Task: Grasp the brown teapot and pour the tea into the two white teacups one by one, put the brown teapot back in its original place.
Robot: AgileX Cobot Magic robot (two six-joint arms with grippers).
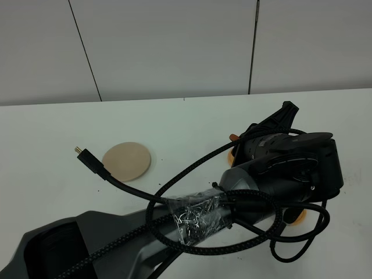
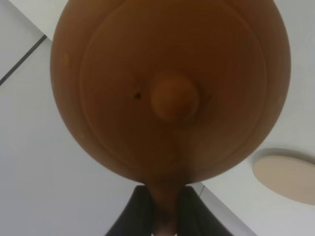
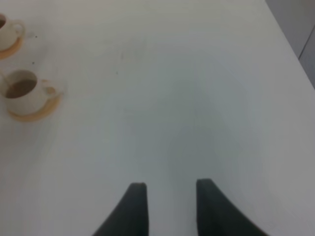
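Note:
The brown teapot fills the left wrist view, seen from its lid side with the knob in the middle. My left gripper is shut on its loop handle, one dark finger on each side. In the high view my left arm reaches across to the right and hides the pot and the cups. The pale beige saucer lies bare on the table's left. One white teacup holds brown tea on its orange coaster; a second teacup shows at the frame edge. My right gripper is open over bare table, away from both cups.
A black cable with a gold plug hangs near the saucer, and more cable loops around the left arm. The beige saucer also shows behind the teapot. An orange coaster edge peeks out under the arm. The table's far edge meets a grey wall.

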